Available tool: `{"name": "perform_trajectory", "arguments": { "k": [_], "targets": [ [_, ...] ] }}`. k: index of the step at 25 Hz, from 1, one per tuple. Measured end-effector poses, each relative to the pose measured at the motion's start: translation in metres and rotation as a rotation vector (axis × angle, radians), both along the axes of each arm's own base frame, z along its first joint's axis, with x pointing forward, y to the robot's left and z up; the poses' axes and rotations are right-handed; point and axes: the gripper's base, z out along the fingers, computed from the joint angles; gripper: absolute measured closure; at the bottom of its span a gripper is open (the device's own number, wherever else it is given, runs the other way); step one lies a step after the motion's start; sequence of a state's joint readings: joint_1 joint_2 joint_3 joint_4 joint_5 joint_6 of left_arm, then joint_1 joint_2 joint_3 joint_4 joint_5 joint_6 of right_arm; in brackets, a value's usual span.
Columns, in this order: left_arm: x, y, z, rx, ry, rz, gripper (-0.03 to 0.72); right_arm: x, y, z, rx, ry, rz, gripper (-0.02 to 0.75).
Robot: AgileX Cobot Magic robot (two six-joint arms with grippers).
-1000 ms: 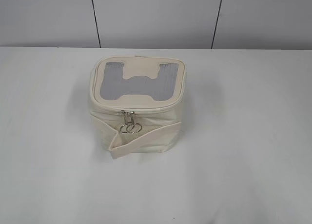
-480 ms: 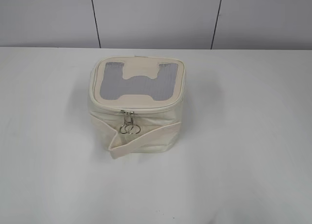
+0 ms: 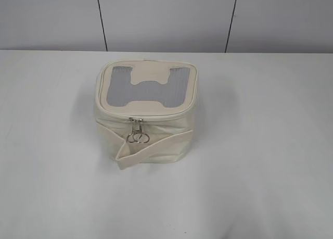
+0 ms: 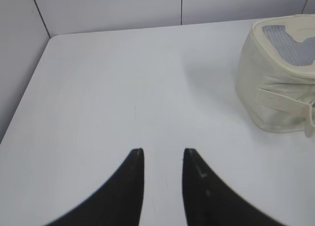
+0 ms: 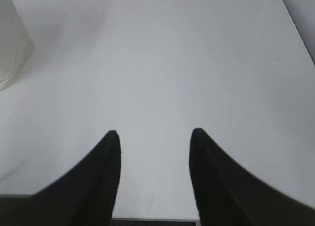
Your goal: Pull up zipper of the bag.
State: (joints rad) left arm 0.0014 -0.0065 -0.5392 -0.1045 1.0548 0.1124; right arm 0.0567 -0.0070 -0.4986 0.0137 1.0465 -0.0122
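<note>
bag (image 3: 145, 113) upright mid-table (image 3: 270, 161) | zipper (image 3: 138, 120) at lid edge, ring pulls hang in front | left gripper (image 4: 162, 154) narrowly parted, empty | right gripper (image 5: 153, 137) wide, empty, both well clear of bag

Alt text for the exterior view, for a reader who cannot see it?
A small cream bag stands alone on a white table, two silver ring pulls hanging at the front of its closed zipper. No gripper is in this view.
</note>
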Motion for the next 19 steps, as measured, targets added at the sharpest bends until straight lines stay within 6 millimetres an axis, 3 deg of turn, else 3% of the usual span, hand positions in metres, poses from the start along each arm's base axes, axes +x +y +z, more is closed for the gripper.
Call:
{"name": "perform_trajectory", "arguments": {
  "k": [19],
  "targets": [
    [0.0,0.0,0.0,0.0,0.0,-0.002,0.481,0.0,0.0,0.0,0.001,0.0,-0.003,0.37]
  ]
}}
